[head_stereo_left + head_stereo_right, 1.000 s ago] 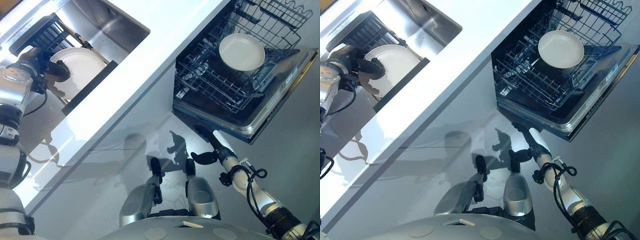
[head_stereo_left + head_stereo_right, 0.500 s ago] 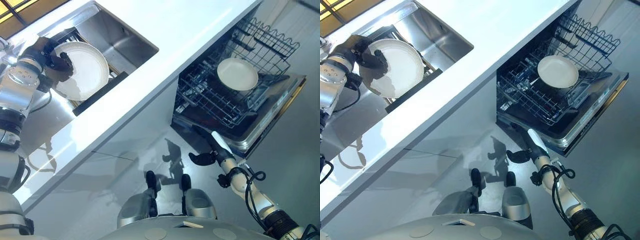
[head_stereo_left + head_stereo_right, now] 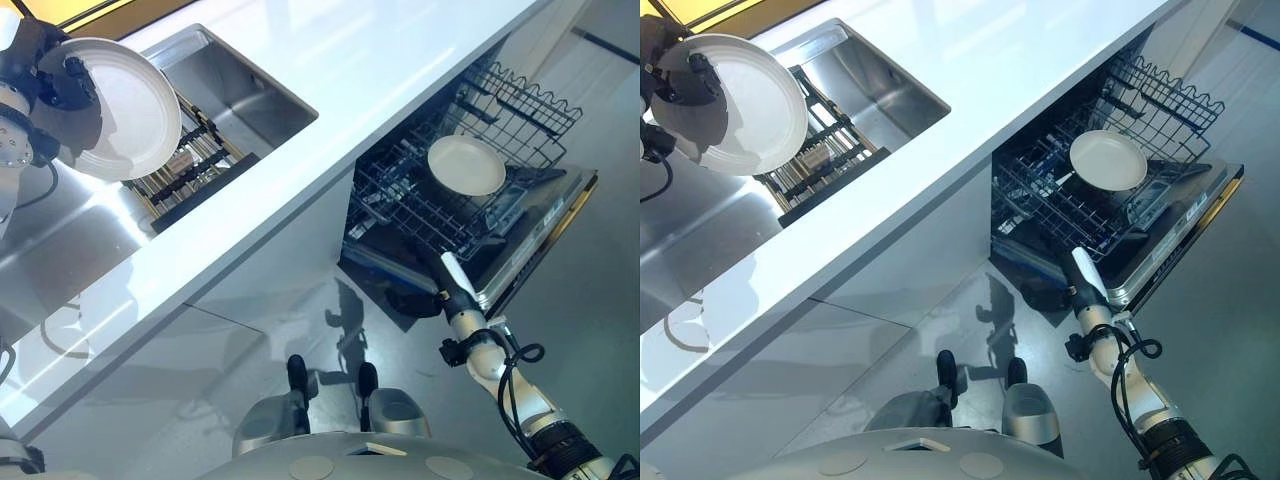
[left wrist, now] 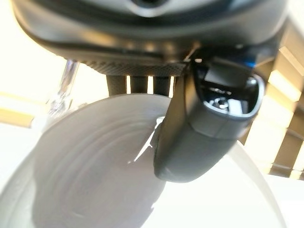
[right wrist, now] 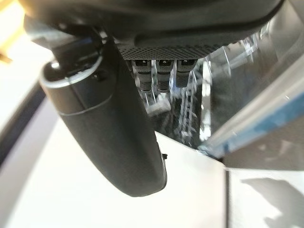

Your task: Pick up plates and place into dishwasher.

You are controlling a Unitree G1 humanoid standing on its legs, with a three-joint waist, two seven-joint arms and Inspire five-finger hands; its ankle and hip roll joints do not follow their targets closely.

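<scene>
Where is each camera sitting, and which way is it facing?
Left eye: on the head, looking down at counter, sink, dishwasher; both arms show.
Right eye: same scene, slightly offset; the same rack plate.
Left wrist: along the left hand, pinching a plate.
Right wrist: along the right hand, toward the dishwasher.
</scene>
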